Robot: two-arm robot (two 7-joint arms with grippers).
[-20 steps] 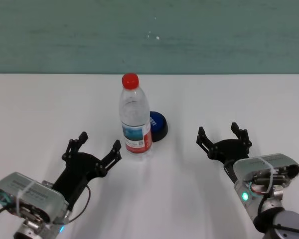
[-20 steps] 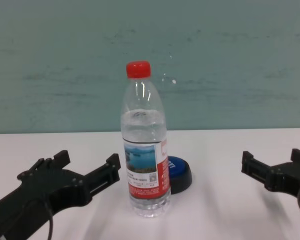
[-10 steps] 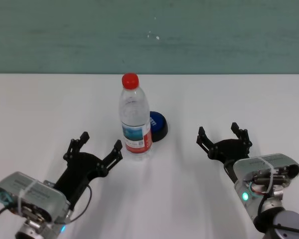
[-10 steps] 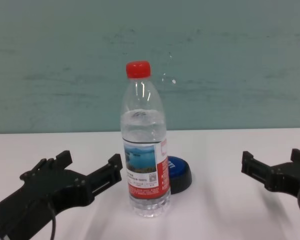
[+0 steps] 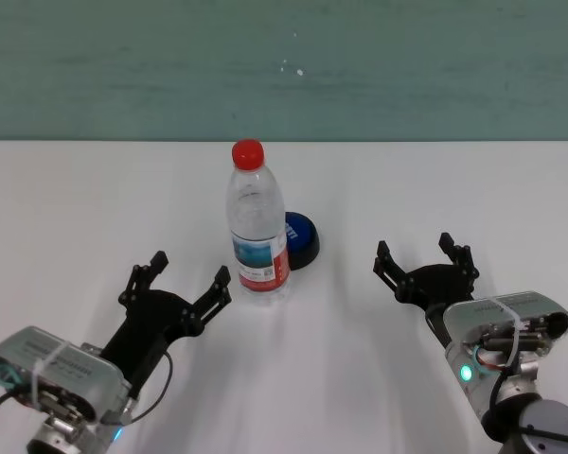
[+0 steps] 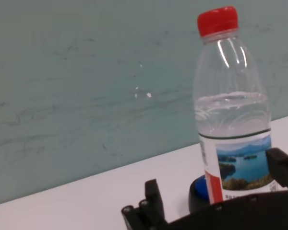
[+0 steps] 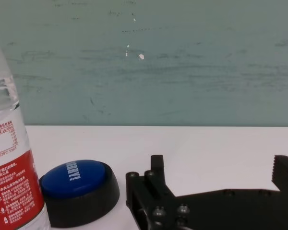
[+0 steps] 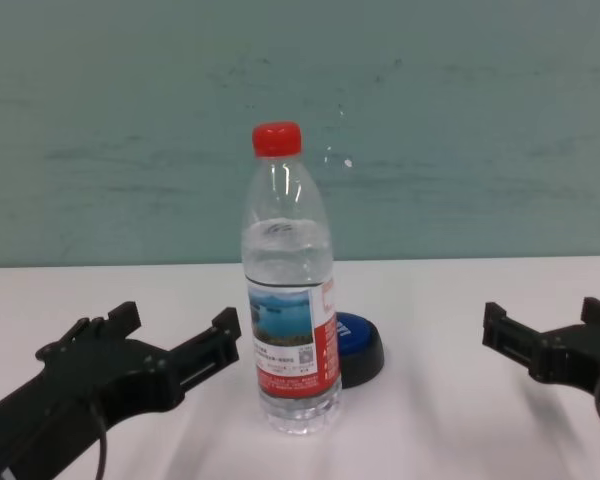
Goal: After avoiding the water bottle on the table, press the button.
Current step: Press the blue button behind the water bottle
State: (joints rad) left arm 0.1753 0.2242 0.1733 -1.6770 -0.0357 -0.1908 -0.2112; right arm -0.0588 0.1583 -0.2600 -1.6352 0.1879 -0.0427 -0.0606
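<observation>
The water bottle (image 5: 257, 227) stands upright on the white table (image 5: 435, 180), clear with a red cap and a lake label; it also shows in the chest view (image 8: 288, 300). The blue button (image 5: 300, 238) on its black base sits just behind and right of the bottle, partly hidden by it in the chest view (image 8: 360, 345). My left gripper (image 5: 187, 274) is open and empty, a little left of and nearer than the bottle. My right gripper (image 5: 424, 257) is open and empty, to the right of the button. The right wrist view shows the button (image 7: 77, 178) beside the bottle (image 7: 12, 177).
A teal wall (image 5: 284, 66) runs behind the table's far edge. Bare tabletop lies to the far left, the far right and between the two grippers in front of the bottle.
My left gripper has barely moved. The right arm, bottle and button have not moved.
</observation>
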